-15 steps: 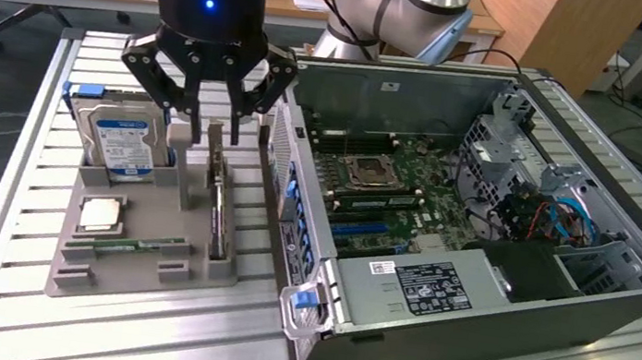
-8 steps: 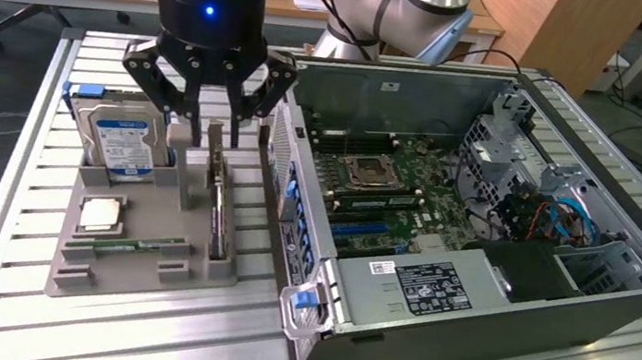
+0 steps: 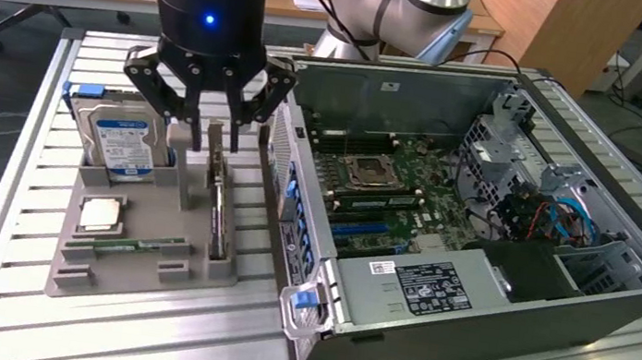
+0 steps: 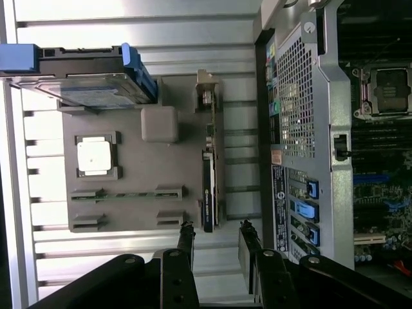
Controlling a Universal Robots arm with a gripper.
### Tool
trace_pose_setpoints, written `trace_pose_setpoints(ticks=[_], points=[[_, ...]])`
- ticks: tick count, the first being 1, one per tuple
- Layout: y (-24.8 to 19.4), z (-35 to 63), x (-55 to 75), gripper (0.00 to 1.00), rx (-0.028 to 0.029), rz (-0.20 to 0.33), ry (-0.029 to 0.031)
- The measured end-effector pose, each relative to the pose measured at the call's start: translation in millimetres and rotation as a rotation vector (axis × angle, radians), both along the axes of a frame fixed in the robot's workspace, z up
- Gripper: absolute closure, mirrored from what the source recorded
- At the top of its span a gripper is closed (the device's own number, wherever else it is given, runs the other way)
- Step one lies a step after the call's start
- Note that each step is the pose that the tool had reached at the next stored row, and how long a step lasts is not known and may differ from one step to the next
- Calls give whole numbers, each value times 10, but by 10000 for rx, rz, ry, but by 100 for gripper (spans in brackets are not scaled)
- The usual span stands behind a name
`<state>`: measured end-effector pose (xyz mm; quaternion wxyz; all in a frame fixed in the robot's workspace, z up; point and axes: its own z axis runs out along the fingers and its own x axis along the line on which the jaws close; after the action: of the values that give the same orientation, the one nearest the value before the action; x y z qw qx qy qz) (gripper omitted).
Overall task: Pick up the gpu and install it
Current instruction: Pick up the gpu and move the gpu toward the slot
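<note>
Pincer [image 3: 212, 136] partly open, nothing in it. It hangs over the grey tray [image 3: 155, 214], lined up with the gpu [image 3: 219, 199] and above it; contact not evident. gpu stands on edge in a slot along the tray's side nearest the computer case [image 3: 555, 295]. Hard drive [image 3: 121, 144] stands upright at the tray's opposite side. Processor chip [image 3: 101, 214] lies flat in a tray pocket, with the memory stick [image 3: 126, 246] slotted beside it. Case sits just beside the tray, side panel off and motherboard [image 3: 389, 184] exposed.
</note>
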<state>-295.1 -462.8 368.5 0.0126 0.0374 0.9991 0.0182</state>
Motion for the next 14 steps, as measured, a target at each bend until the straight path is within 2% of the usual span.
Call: trace_pose_setpoints(ticks=[5, 14], points=[[0, -40, 0, 58, 0, 0, -1], [0, -50, 1, 58, 1, 0, -2]])
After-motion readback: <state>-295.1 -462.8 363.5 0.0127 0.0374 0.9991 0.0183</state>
